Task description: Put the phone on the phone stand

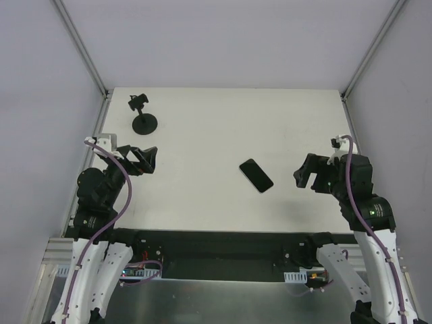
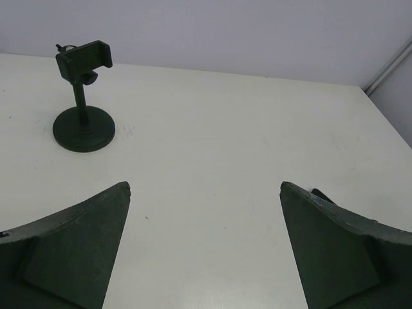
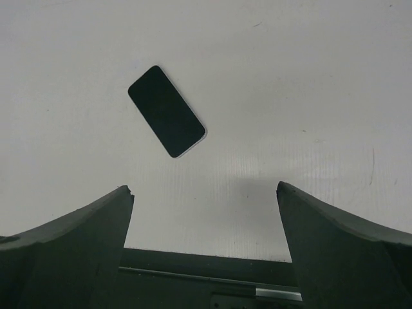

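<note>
Diagonally across the white table [image 1: 202,135], the phone [image 1: 256,175] lies flat with its glossy black face up, a little right of centre and touching nothing else. It rests well apart from the phone stand [image 1: 142,116], which stands upright near the far left corner, round disc base on the tabletop, short post rising from it and the clamp cradle on top holding nothing.

Nearest the phone is the right gripper [image 1: 305,177], hovering just to its right with jaws spread wide and nothing between them. Seen from the right wrist camera, the phone sits ahead of the two dark fingers [image 3: 77,244] and slightly left of the gap, a pale rim showing along one long edge; the dark near edge of the table runs below.

On the left side of the table, the left gripper [image 1: 144,160] hangs on the near side of the stand, its jaws likewise fully released and empty. Its wrist camera shows the stand up and to the left, apart from the fingers.

Purple cables [image 1: 121,182] loop along both arms, and pale grey walls [image 1: 223,40] enclose the table.
</note>
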You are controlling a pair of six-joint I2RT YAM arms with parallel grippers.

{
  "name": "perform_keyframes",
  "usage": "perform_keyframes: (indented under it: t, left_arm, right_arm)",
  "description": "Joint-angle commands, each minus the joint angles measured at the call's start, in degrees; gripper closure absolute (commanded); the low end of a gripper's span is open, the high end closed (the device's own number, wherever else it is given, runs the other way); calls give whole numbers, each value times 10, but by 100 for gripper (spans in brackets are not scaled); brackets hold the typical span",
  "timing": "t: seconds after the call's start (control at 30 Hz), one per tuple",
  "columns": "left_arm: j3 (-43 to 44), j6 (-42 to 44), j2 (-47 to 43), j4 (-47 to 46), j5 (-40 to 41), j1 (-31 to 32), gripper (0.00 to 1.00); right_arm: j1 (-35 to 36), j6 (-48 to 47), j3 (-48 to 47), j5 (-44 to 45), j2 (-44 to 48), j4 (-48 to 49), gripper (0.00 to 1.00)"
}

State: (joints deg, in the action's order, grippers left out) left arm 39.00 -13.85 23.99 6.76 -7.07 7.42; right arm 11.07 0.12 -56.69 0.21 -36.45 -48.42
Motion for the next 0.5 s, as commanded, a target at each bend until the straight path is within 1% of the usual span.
perform_keyframes:
  t: [0.0,0.03,0.07,0.17,0.2,0.27,0.3,0.37,0.4,0.47]
  left_arm:
    - [-9,20,23,-27,7,-3,1]
    - [-5,20,32,-22,5,-3,1]
    - [5,21,43,-15,0,-4,1]
    - [32,21,97,10,-46,-7,1]
    - [37,17,128,17,-64,-7,1]
    - [58,-4,158,29,-67,-8,1]
    - [69,-10,187,39,-70,-9,1]
    - [106,-26,213,79,-65,-14,1]
    - [121,-29,235,94,-59,-18,1]
    - [164,-42,256,132,-45,-43,1]
  right_arm:
    - [6,21,15,-64,-5,17,4]
    - [7,21,18,-83,-3,23,4]
    - [9,23,23,-129,-3,42,4]
    - [27,32,52,-201,-10,91,4]
    - [46,40,59,-201,-18,95,4]
    - [68,40,61,-189,-49,94,4]
    - [94,39,60,-180,-60,91,4]
    - [125,39,57,-140,-86,88,4]
    - [155,39,57,-128,-91,86,4]
    - [182,44,58,-99,-100,94,4]
